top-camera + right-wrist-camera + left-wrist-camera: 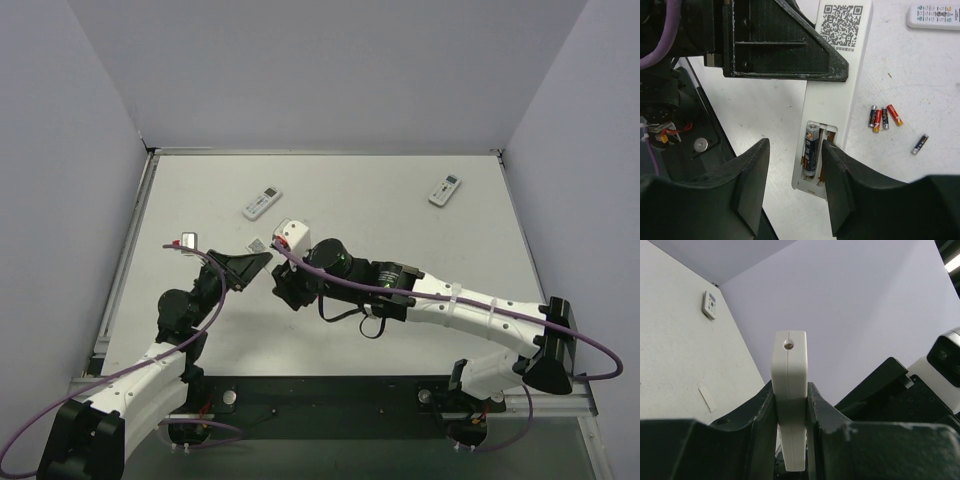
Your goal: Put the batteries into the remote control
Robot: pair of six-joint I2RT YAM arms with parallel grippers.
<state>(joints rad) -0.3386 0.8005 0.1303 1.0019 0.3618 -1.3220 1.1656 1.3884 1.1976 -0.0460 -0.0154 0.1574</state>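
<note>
Right pincer [794, 150] stands parted astride the battery [811, 150] lying in the remote [835, 100]; left pincer [790, 395] clamps the remote's edges. Check it sits flat, then back off straight. Spares [884, 117] lie near on the counter [920, 75].

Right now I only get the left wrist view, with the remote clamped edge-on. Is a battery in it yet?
Observer: Yes. The remote control has its compartment open with one battery inside; the slot beside it looks empty.
Operator: Where is the right pincer?
Observer: The right pincer is open, its fingers astride that compartment.
Operator: Any spares to pick?
Observer: Five loose batteries lie on the table beside the remote, four together and one apart.
</note>
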